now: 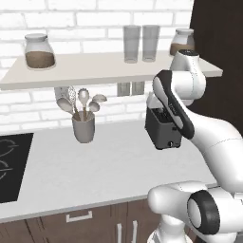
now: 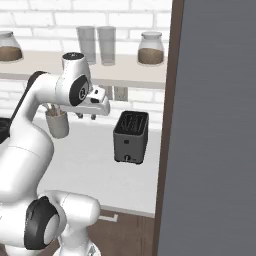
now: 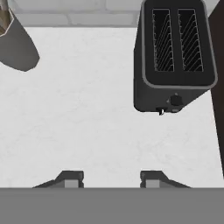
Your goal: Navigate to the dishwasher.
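The dishwasher is out of view. My gripper [image 2: 86, 116] hangs above the white counter [image 2: 95, 165], pointing down, with the arm folded over the base. Seen from the hand, the gripper [image 3: 111, 178] is open, its two dark fingertips [image 3: 72, 177] wide apart with nothing but bare counter between them.
A black two-slot toaster [image 2: 131, 136] [image 3: 175, 57] stands by the wall, just right of the gripper. A grey utensil holder [image 1: 83, 127] is to the left, a black cooktop [image 1: 9, 166] further left. A tall grey panel [image 2: 215, 150] closes the right side. Brown drawers [image 1: 80, 218] run under the counter, and a shelf [image 1: 95, 69] holds jars and glasses.
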{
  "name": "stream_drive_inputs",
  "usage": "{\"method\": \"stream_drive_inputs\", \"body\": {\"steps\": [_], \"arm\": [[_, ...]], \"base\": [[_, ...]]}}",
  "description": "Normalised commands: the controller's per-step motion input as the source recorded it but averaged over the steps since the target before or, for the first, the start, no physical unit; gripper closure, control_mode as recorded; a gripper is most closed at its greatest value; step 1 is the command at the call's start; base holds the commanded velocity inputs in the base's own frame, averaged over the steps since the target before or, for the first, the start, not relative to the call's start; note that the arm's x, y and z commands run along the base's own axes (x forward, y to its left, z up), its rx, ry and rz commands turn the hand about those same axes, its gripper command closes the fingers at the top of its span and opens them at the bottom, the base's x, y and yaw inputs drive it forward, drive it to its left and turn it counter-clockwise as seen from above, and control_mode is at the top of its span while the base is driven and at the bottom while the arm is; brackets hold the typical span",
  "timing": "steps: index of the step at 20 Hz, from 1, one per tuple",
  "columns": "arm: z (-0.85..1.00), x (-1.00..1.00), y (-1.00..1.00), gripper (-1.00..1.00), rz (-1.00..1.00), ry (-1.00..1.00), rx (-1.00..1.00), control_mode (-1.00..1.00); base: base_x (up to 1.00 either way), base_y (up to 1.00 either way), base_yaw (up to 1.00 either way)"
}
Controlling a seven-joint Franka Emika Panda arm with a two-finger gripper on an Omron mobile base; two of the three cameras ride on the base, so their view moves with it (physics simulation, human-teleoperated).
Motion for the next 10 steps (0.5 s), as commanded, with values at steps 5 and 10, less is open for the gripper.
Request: {"method": "stream_drive_inputs", "body": {"steps": [5,10], "arm": [[-0.1,-0.47,-0.11,-1.0,0.0,0.0,0.0,-1.0],[-0.62,-0.98,-0.04,-1.0,0.0,0.0,0.0,-1.0]], "base": [[0.0,0.0,0.0],[0.0,0.0,0.0]]}}
